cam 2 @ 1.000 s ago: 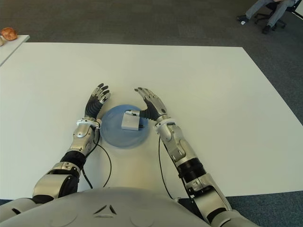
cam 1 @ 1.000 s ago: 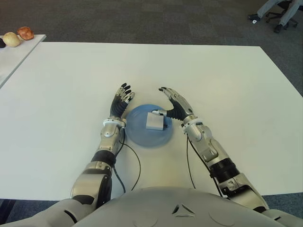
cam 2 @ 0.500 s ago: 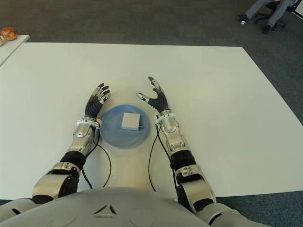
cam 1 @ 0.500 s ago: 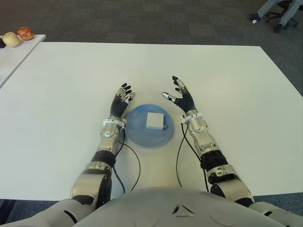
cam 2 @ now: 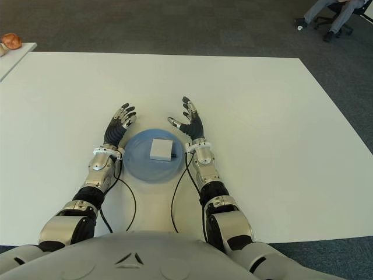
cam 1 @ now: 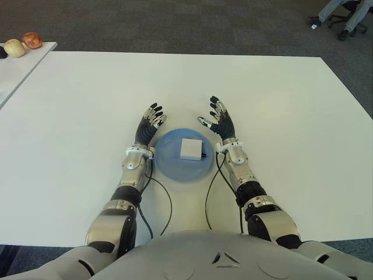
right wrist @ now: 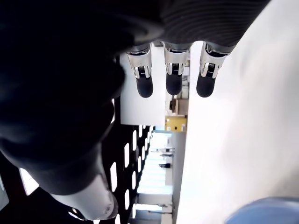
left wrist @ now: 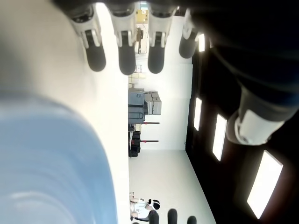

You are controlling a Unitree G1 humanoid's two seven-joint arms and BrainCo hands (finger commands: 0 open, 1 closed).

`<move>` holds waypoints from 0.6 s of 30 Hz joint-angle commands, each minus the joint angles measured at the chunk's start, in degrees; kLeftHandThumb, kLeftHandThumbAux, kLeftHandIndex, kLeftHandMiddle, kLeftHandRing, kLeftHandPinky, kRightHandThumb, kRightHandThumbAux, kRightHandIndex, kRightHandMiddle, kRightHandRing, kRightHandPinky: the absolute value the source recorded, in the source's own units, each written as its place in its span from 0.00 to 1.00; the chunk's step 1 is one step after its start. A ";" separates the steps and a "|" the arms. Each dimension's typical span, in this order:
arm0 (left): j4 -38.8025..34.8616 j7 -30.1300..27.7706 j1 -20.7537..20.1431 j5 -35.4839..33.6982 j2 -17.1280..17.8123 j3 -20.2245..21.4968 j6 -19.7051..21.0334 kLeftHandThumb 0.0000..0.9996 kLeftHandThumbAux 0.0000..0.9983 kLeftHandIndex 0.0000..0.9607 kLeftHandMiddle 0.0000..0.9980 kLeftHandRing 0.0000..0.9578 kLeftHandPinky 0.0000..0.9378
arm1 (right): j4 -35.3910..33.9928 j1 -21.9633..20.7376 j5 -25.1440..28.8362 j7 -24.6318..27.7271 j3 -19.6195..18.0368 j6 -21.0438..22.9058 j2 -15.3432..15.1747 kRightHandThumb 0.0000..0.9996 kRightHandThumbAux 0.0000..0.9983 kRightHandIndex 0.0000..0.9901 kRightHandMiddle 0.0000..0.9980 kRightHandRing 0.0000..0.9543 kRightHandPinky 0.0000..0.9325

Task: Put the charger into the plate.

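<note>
The tabletop (cam 1: 280, 116) is a smooth, matt white surface with no visible grain. The plate (cam 1: 169, 163) is light blue, smooth, with a faint sheen, apparently plastic. The charger (cam 1: 190, 149) has a matt white plastic shell. The left hand (cam 1: 149, 123) and right hand (cam 1: 219, 118) have black rubber-like fingers with pale plastic segments; the forearms are brushed silver metal. The floor (cam 1: 175, 23) is dark, rough-textured carpet.

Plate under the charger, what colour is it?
The plate is light blue, clearest in the left eye view.
</note>
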 commanded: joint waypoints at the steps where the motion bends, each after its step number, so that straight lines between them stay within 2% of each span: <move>1: 3.34 -0.26 4.70 0.22 0.59 0.16 3.13 0.00 0.54 0.09 0.16 0.16 0.19 | 8.25 -1.04 1.29 0.57 -1.67 -1.83 0.62 0.00 0.86 0.07 0.05 0.03 0.07; 7: 3.63 -0.17 4.64 0.30 0.91 0.18 2.96 0.00 0.54 0.09 0.16 0.17 0.19 | 8.94 -1.62 1.30 2.47 -2.02 -2.81 1.46 0.00 0.87 0.09 0.07 0.04 0.08; 10: 4.12 -0.24 4.42 0.36 1.14 0.21 2.80 0.00 0.53 0.09 0.16 0.17 0.19 | 5.16 -0.28 1.20 4.03 -1.29 -1.65 1.90 0.00 0.89 0.10 0.08 0.06 0.10; 18: 5.12 -0.25 3.92 0.28 1.43 0.29 2.68 0.00 0.51 0.09 0.16 0.16 0.18 | 5.03 -0.31 -1.09 2.58 -0.58 2.82 0.93 0.00 0.90 0.12 0.09 0.07 0.09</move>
